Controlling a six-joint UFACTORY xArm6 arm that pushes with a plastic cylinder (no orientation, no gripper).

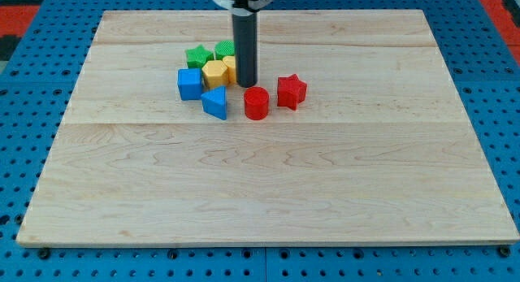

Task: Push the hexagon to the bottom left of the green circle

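The yellow hexagon (214, 73) sits in a tight cluster in the upper middle of the wooden board (260, 193). The green circle (225, 49) is just above it, partly hidden behind my rod. My tip (246, 85) is down on the board at the cluster's right side. It touches or nearly touches a second yellow block (231, 68), which lies between the tip and the hexagon and whose shape I cannot make out.
A green star (197, 55) lies left of the green circle. A blue cube (189, 84) and a blue triangle (215, 102) lie left of and below the hexagon. A red circle (256, 102) and a red star (291, 91) lie right of and below the tip.
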